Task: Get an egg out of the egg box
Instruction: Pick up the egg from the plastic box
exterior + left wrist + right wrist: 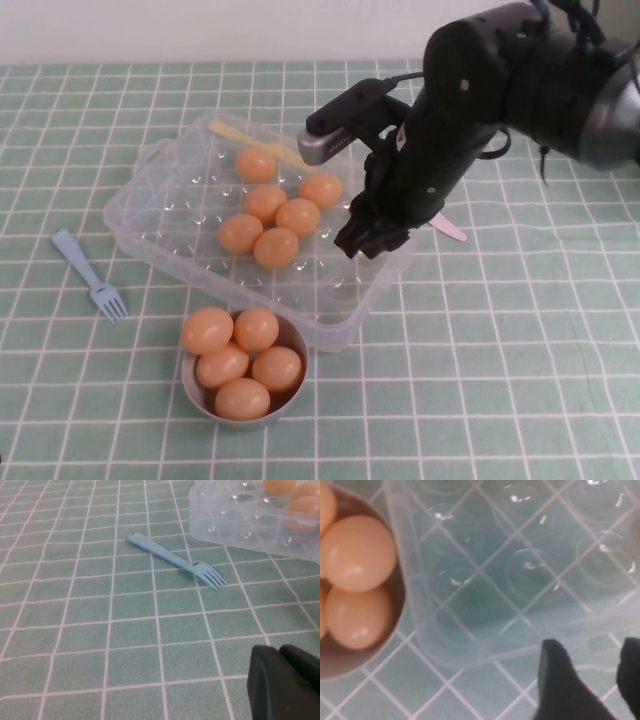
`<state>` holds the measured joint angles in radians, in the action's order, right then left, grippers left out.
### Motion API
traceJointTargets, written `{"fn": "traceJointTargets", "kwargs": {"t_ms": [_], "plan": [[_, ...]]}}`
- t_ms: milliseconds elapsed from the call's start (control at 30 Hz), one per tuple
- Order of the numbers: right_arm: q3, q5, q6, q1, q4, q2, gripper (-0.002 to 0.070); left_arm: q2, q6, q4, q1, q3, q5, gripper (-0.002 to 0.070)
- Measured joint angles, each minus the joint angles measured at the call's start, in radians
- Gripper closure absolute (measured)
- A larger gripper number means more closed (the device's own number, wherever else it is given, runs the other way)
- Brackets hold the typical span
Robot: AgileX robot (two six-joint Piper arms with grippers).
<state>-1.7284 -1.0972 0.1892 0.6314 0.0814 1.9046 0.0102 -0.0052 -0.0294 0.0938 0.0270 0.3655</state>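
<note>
The right hand (372, 232) hangs over the right-hand part of the egg box (180, 180), near frame centre in the high view. Its fingers (560, 680) are parted with only empty wells and the box's rim showing between them, so it holds nothing. It looks placed above the box to come down on an egg.

Six eggs sit clustered in the box's middle wells. The egg (321, 189) closest to the hand lies just left of it, so it seems the likeliest pick.

A grey bowl (192, 385) holding five eggs touches the box's lower edge, probably to keep the carry short.

The left hand (285, 685) waits low over the worktop (500, 380), away from the work, near a blue fork (92, 275) at left. It is closed.
</note>
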Motion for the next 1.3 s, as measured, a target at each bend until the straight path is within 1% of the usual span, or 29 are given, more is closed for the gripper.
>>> {"fn": "traceJointTargets", "kwargs": {"t_ms": [67, 167, 267, 367, 567, 900, 1300], "plan": [[-0.061, -0.013, -0.031, 0.000, -0.033, 0.052, 0.0386, 0.000, 0.000, 0.000, 0.000, 0.000, 0.000, 0.0678], [-0.142, -0.026, -0.091, 0.000, -0.081, 0.118, 0.0279, 0.000, 0.000, 0.000, 0.000, 0.000, 0.000, 0.0678], [-0.213, -0.053, -0.168, 0.000, -0.140, 0.179, 0.0226, 0.000, 0.000, 0.000, 0.000, 0.000, 0.000, 0.0678], [-0.263, -0.067, -0.216, 0.000, -0.177, 0.227, 0.0213, 0.000, 0.000, 0.000, 0.000, 0.000, 0.000, 0.0678], [-0.326, -0.073, -0.233, 0.000, -0.199, 0.292, 0.0208, 0.000, 0.000, 0.000, 0.000, 0.000, 0.000, 0.0678], [-0.338, -0.042, -0.237, -0.014, -0.234, 0.324, 0.0208, 0.000, 0.000, 0.000, 0.000, 0.000, 0.000, 0.0678], [-0.338, 0.014, -0.238, -0.021, -0.235, 0.357, 0.0208, 0.000, 0.000, 0.000, 0.000, 0.000, 0.000, 0.0678]]}}
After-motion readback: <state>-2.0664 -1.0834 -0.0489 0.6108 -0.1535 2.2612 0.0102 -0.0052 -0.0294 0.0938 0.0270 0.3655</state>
